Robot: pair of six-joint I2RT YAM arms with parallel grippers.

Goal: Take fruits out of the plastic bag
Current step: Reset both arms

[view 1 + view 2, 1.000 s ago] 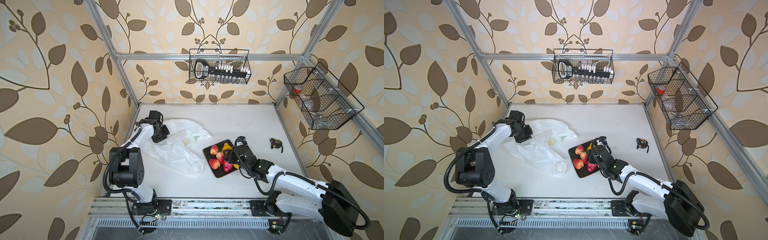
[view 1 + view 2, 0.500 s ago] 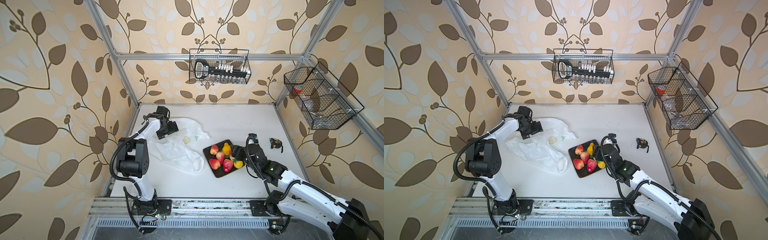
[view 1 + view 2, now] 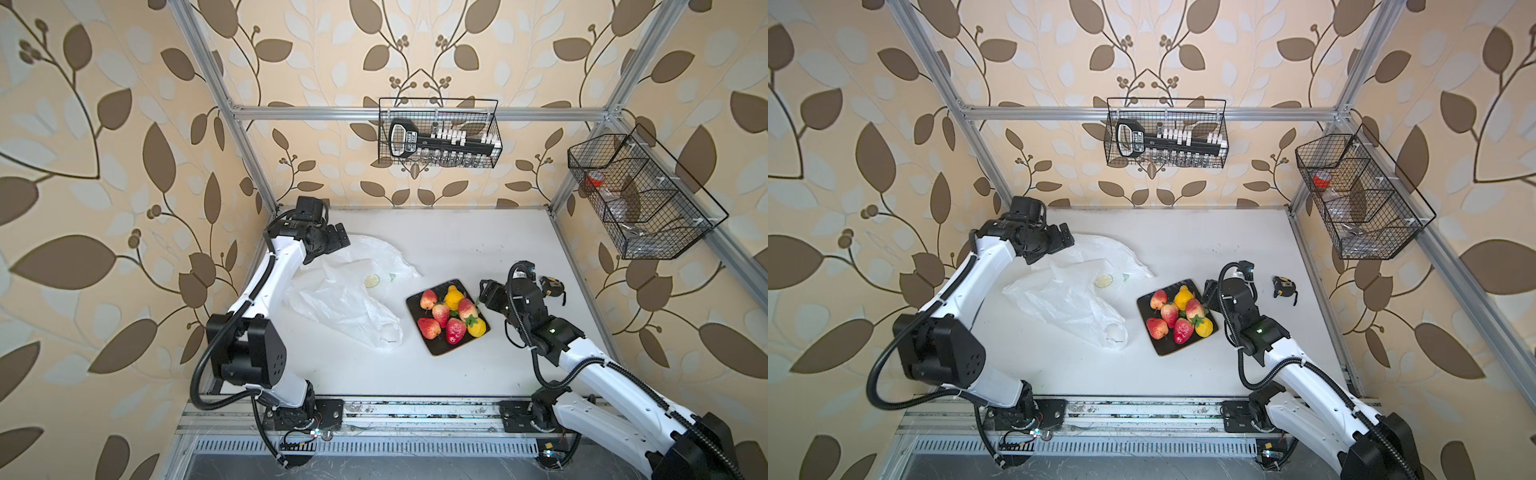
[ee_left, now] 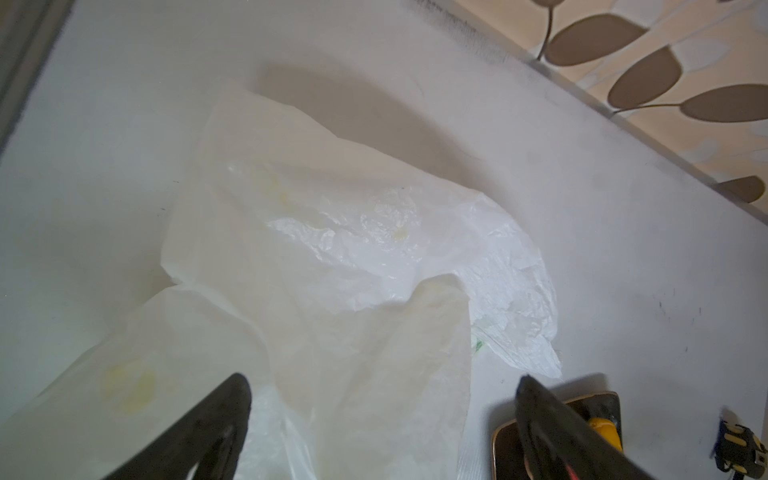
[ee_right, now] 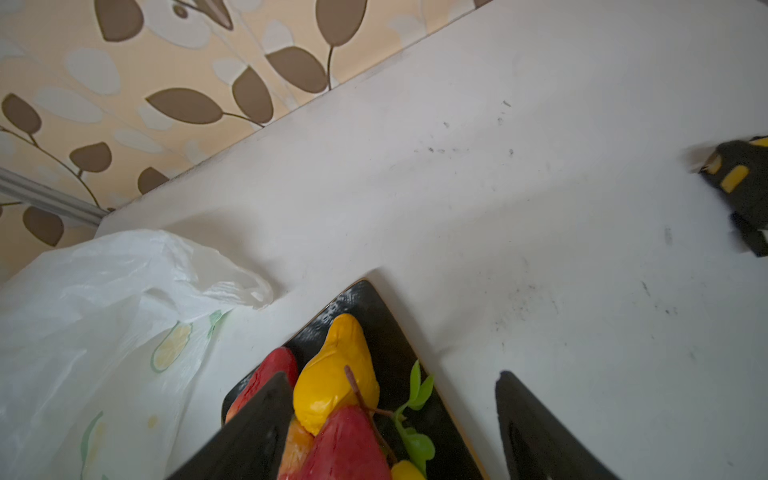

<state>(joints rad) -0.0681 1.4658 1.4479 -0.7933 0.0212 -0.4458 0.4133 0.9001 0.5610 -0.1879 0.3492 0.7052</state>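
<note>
All seven toy fruits [image 3: 451, 316] out of the bag and heaped on the black tray [image 3: 442, 350] near the middle of the worktop [image 3: 457, 241]. Five red or red-yellow, some with green leaves, plus two yellow; the same heap in both top views [image 3: 1177, 318].

Just beside the tray, toward the left arm [image 3: 270, 286]: the plastic bag [image 3: 345, 297], thin, white and translucent, crumpled and spread low on the worktop, with a lemon-slice print [image 3: 372, 281] on its upper layer.

Left jaws wide apart, gripping nothing, hanging over the bag's far edge near the back left corner. In the left wrist view, both black fingers [image 4: 216, 424] framing rumpled plastic [image 4: 332, 257].

Right jaws apart as well, holding nothing, poised at the tray's far right corner. In the right wrist view, one finger [image 5: 257, 432] in front of a red fruit, next to a yellow lemon [image 5: 332, 374], the other finger over bare worktop.

Black-and-yellow tape measure [image 3: 552, 286] on the worktop just past the right arm [image 3: 594, 370], well apart from the bag.
</note>
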